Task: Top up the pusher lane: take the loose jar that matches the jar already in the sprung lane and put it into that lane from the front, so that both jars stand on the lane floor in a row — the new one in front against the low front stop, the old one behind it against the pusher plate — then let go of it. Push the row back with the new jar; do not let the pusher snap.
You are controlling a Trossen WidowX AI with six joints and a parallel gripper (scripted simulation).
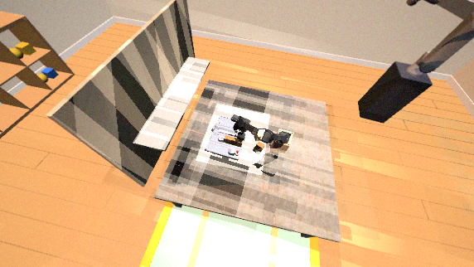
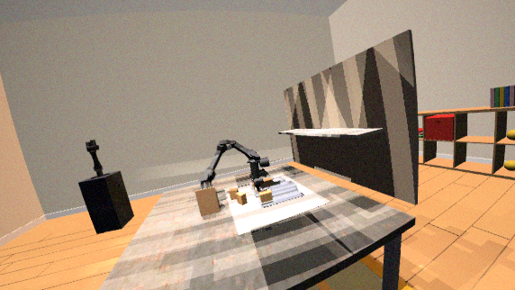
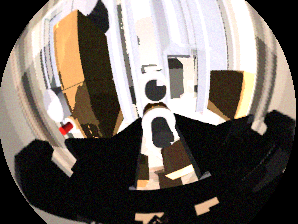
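Observation:
My gripper points down over the front part of the lavender lane tray. It is shut on a white jar with a dark top, which shows between the fingertips in the wrist view. Just ahead of it a second jar with a round dark top stands in the lane. A narrow brown strip shows between the two. Whether the jars touch, and whether the held jar's base is on the lane floor, cannot be told. The pusher plate and front stop are not clearly visible.
A tall wooden block stands left of the lane in the wrist view, and another stands right. A white item and a red piece lie at far left. Another wooden block is near the arm's base.

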